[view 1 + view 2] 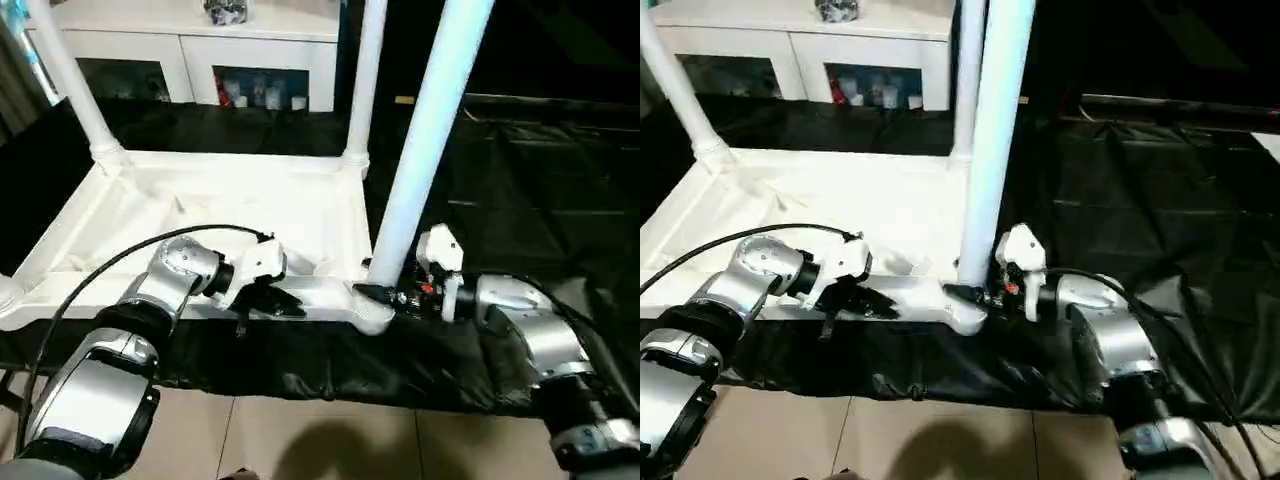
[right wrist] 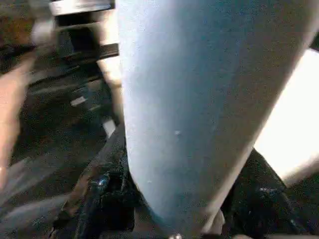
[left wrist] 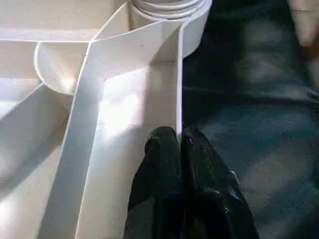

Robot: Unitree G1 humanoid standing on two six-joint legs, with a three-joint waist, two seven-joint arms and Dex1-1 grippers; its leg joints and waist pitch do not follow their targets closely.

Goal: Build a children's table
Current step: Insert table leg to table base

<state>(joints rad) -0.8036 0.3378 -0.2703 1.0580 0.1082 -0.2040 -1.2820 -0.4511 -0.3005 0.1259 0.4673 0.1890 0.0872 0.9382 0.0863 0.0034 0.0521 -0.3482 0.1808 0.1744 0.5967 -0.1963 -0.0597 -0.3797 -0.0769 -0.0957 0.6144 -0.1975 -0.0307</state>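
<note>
Table top (image 1: 250,200): it lies upside down on the black cloth (image 1: 520,200), ribs up, with its near rim toward me.

Head view, legs: two far legs (image 1: 362,80) already stand in their corner sockets. The near-right leg (image 1: 425,140) stands in the near-right socket (image 1: 372,312) and leans a little to the right.

Head view, right gripper (image 1: 372,293): I see its black fingers clamped on the base of this leg, just above the socket.

Head view, left gripper (image 1: 285,303): its fingers are pressed together on the near rim of the top, beside the same corner.

Step in hand: I judge I am seating the third leg while the left arm holds the top still.

Left wrist view: the two black fingers (image 3: 162,149) pinch the thin rim wall (image 3: 178,74), one on each side. The socket ring (image 3: 167,7) is just ahead of them.

Right wrist view: the leg (image 2: 199,99) stands between the fingers (image 2: 107,194), close to the camera.

Next move: I think the leg must come upright and go down, perhaps with a turn. I cannot tell how deep it sits.

Edges: the near rim is close to the cloth's front edge, and the tiled floor (image 1: 330,440) is below.

Open room: the cloth is free on the right. A white cabinet (image 1: 200,50) stands well behind.
</note>
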